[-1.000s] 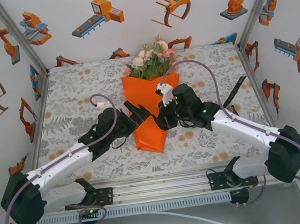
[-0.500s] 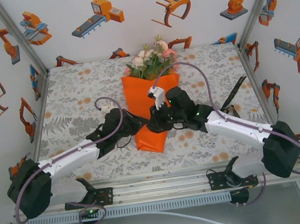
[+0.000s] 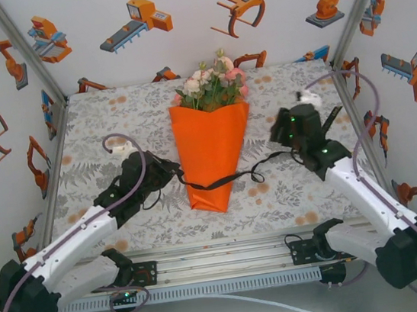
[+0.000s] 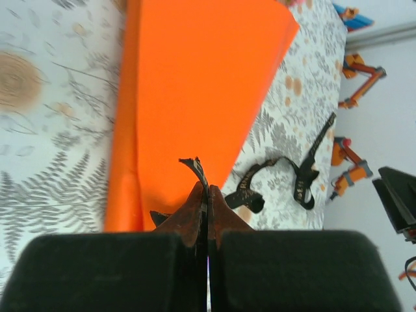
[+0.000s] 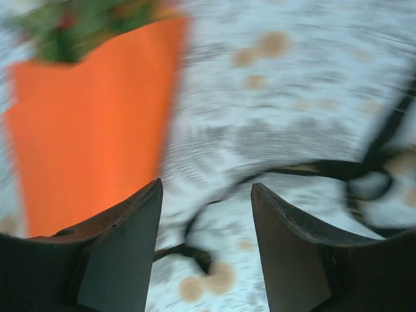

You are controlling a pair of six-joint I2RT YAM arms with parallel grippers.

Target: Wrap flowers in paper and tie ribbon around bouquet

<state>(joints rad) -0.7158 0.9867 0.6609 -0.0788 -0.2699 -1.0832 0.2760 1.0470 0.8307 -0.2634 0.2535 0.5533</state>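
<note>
The bouquet (image 3: 212, 152) lies on the table as an orange paper (image 4: 195, 97) cone, with the flowers (image 3: 211, 85) showing above its wide far rim. The black ribbon (image 3: 231, 178) crosses the cone's lower part and trails right over the cloth towards the back right. My left gripper (image 3: 168, 170) sits just left of the cone, shut on the ribbon's end (image 4: 197, 171). In the left wrist view the jaws (image 4: 208, 195) pinch that end. My right gripper (image 3: 277, 136) hovers right of the cone, open, with the ribbon (image 5: 312, 169) on the cloth below its jaws (image 5: 207, 195).
The floral tablecloth (image 3: 113, 130) covers the table inside white walls printed with orange robot pictures. An aluminium rail (image 3: 221, 250) runs along the near edge by the arm bases. Free cloth lies at the back left and back right.
The left gripper shut on the ribbon end and drew back left of the cone. The right gripper opened, let go, and swung away to the right.
</note>
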